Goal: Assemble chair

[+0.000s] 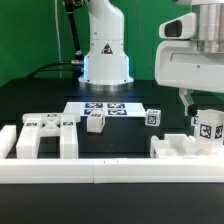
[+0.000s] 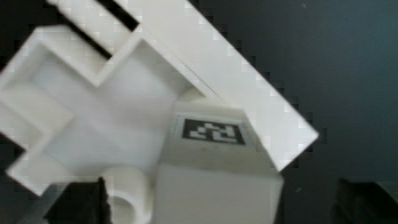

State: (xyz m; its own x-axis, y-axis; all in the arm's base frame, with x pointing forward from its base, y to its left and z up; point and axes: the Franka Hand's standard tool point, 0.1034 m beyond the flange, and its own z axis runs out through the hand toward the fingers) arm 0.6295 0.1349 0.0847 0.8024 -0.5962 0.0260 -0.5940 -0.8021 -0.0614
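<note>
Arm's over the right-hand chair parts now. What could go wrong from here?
1. The fingers hang close beside the tagged piece standing on the base part; pulling away at a slant might tip or shift it.
2. I cannot tell whether that piece is fully seated; if loose, it may lean.
3. Two joined posts stand toward the exterior view's left; a low sweep that way could knock them over.

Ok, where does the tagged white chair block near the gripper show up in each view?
Exterior view: the tagged block sits at the exterior view's far right, just under the gripper.
Wrist view: the tagged block fills the middle of the picture, tag toward the camera.
Shared landmark: the flat white chair part right beside it.
</note>
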